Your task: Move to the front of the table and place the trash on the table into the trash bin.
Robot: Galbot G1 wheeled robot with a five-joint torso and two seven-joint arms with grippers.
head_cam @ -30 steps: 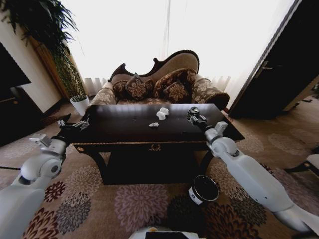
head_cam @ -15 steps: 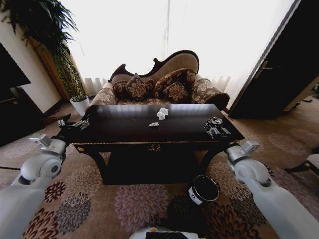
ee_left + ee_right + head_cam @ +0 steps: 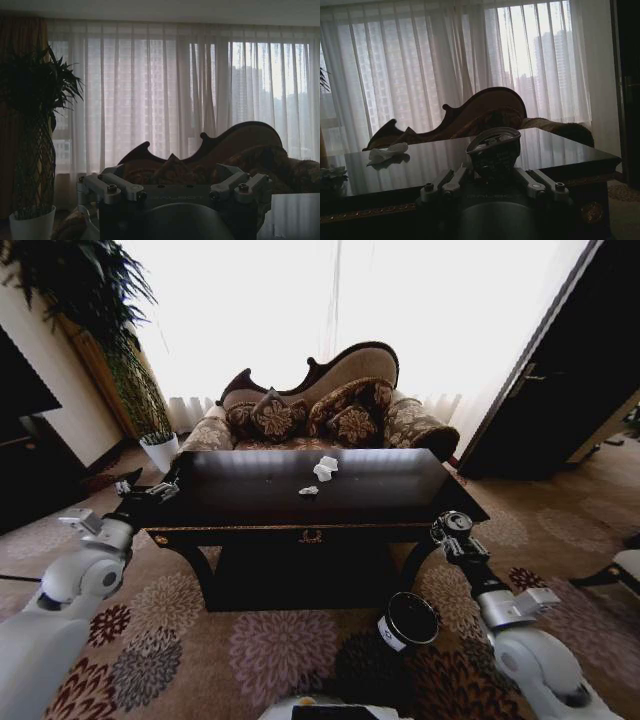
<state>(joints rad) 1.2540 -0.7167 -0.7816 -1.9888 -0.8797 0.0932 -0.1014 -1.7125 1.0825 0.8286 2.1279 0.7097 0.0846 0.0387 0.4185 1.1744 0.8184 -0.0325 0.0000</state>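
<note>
1. The right gripper (image 3: 452, 529) hangs just off the front right corner of the counter (image 3: 250, 502), its fingers (image 3: 451, 180) closed around the dark can (image 3: 493, 150), which sits upright between them.
2. The trash bin (image 3: 408, 621) stands on the patterned carpet (image 3: 200, 640) below and a little to the left of that gripper, by the counter's front right leg, its open mouth tilted toward the camera and a white label on its side.
3. The white paper wad (image 3: 325, 467) lies near the middle of the dark counter top, toward the far edge; the grey scrap (image 3: 309, 490) lies just in front of it, apart from it.
4. The left gripper (image 3: 148, 490) is held at the counter's left end, level with the top; its fingers (image 3: 114, 185) seem spread with nothing between them, though the wrist view is dim.
5. Behind the counter stands a carved sofa (image 3: 330, 405) with patterned cushions, backed by bright sheer curtains (image 3: 150, 90).
6. A tall plant in a white pot (image 3: 160, 450) stands at the far left, and a dark door (image 3: 570, 390) at the right.
</note>
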